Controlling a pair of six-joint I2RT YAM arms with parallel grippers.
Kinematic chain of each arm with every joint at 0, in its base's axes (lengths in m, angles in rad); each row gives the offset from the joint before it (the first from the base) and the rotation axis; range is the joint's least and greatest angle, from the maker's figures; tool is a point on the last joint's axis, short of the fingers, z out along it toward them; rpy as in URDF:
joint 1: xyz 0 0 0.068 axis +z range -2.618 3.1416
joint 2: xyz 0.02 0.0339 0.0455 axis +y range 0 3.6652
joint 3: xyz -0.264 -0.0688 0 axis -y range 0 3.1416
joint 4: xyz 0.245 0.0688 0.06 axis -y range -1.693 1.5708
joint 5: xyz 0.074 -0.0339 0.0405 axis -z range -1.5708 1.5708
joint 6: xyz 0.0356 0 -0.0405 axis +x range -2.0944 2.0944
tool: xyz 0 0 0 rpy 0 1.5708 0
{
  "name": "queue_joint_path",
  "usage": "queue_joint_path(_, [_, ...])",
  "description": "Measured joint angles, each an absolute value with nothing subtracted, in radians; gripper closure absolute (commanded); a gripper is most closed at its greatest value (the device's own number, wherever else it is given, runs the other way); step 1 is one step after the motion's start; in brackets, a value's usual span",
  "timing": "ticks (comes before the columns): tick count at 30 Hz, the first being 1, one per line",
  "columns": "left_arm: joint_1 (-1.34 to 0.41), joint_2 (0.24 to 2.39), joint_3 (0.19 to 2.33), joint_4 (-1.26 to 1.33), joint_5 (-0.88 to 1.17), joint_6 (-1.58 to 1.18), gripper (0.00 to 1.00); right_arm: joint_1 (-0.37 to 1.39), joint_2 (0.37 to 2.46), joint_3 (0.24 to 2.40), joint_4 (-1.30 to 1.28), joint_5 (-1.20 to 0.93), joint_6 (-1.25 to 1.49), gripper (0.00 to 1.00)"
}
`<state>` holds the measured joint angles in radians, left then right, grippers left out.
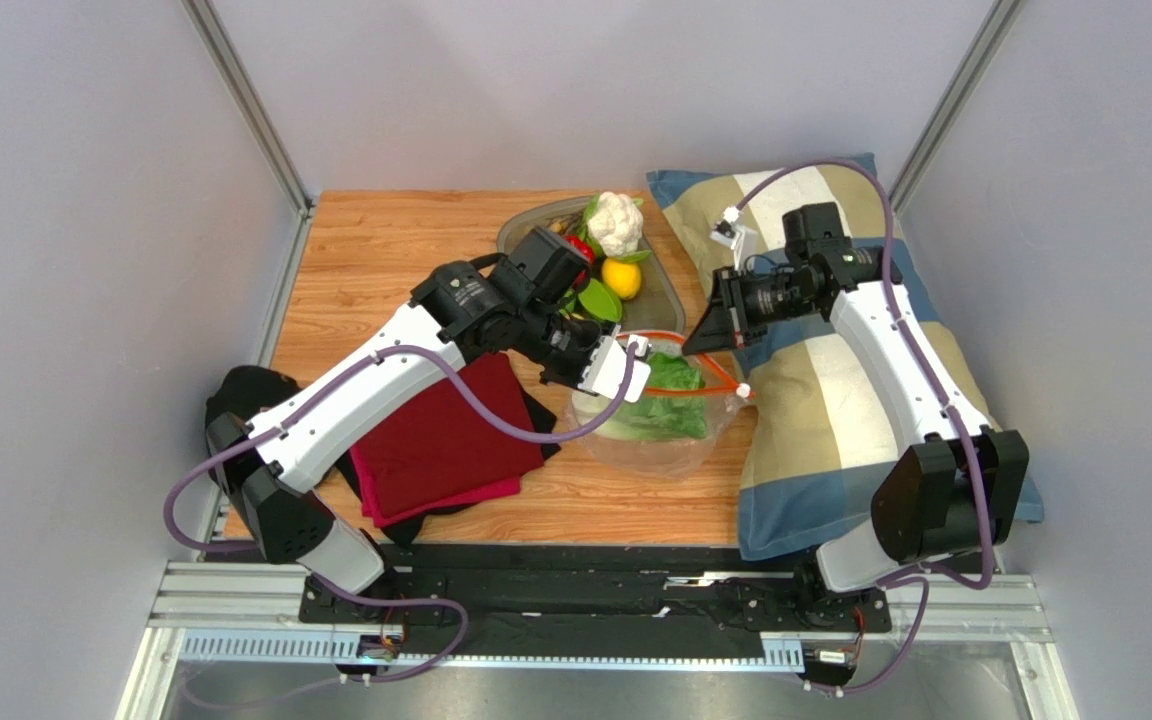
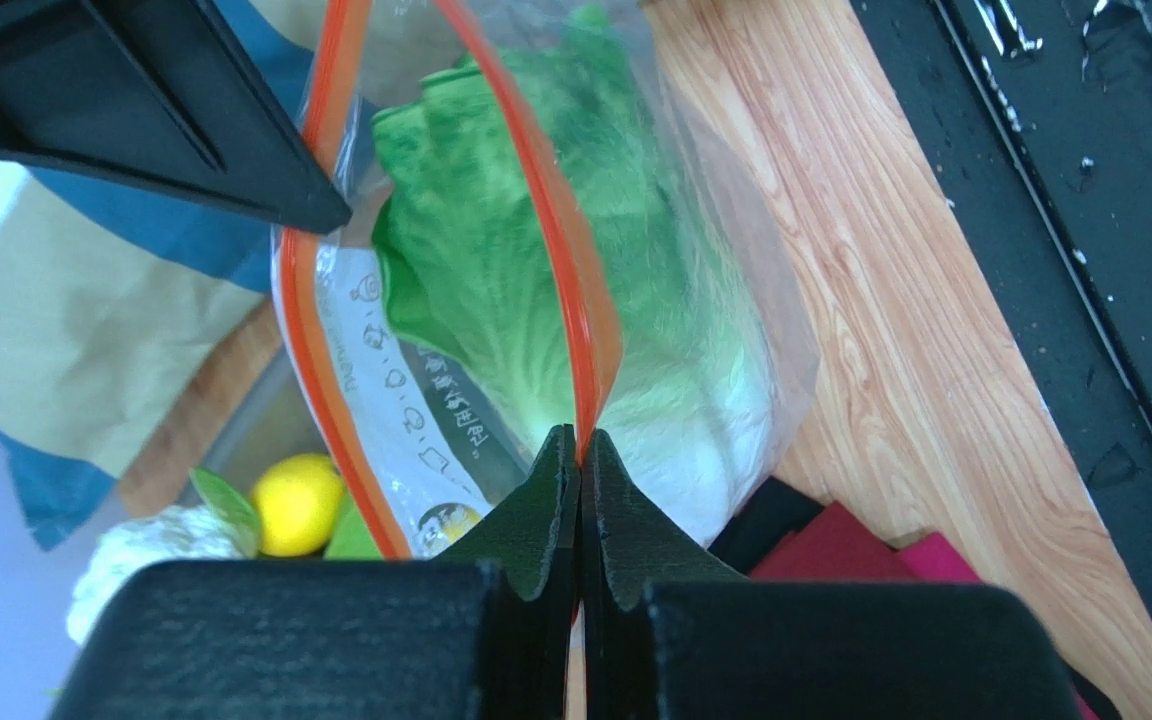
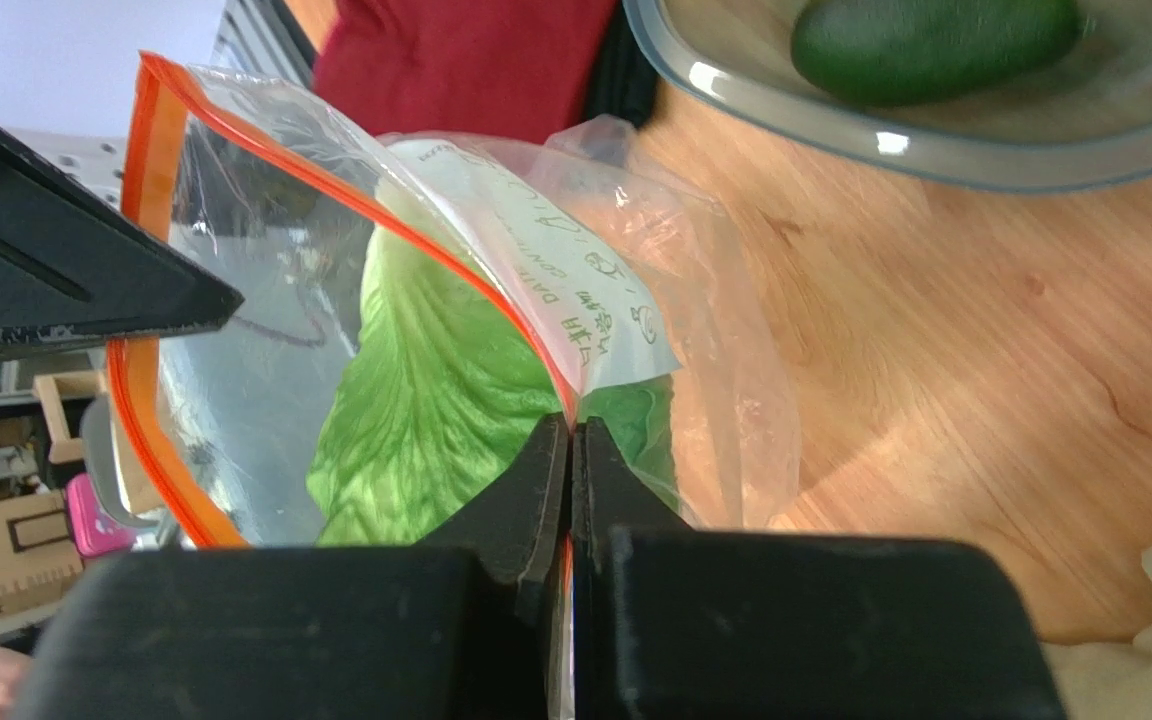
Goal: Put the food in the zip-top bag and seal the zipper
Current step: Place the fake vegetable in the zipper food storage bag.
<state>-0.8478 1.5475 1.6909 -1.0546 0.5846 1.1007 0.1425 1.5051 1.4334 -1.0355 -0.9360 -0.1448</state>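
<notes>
Both hands are pinched shut on the bag's mouth: the left hand (image 2: 579, 450) grips the red-orange zipper (image 2: 537, 195) on one side, and the right hand (image 3: 569, 435) grips the facing side, so the mouth hangs between them as a narrow open loop. The zip-top bag (image 1: 657, 428) rests on the wooden surface (image 1: 387, 240), just near of the grey tray (image 1: 522, 233), with the green cabbage (image 2: 492, 255) already inside and lying directly below both pairs of fingertips. The cauliflower (image 1: 617, 222) and the small yellow fruit (image 1: 621, 278) sit in the tray, well apart from either hand, but the filling looks done and the bag ready to seal. To handle this step well, the hands should bite on the stiff strip rather than the thin film, and should keep the two sides drawn apart, since that holds the mouth open; easing them toward each other would let it close. One hand will probably have to let go to seal the zipper, and the crinkly bag may slump once it does
</notes>
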Motion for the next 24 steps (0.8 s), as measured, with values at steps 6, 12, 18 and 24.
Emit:
queue_joint_path(6, [-0.851, 1.557, 1.669, -1.058, 0.566, 1.074, 1.0, 0.165, 1.504, 1.439, -1.074, -0.86, -0.187, 1.0])
queue_joint_path(12, [-0.851, 1.51, 1.683, -1.03, 0.599, 1.06, 1.0, 0.165, 1.473, 1.493, -1.08, -0.841, -0.206, 0.96])
queue_joint_path(18, [-0.852, 1.483, 1.615, -1.01, 0.646, 1.039, 1.0, 0.17, 1.47, 1.494, -1.092, -0.828, -0.233, 0.31])
queue_joint_path(24, [-0.852, 1.483, 1.488, -0.975, 0.653, 1.036, 1.0, 0.206, 1.472, 1.546, -1.118, -0.742, -0.264, 0.2])
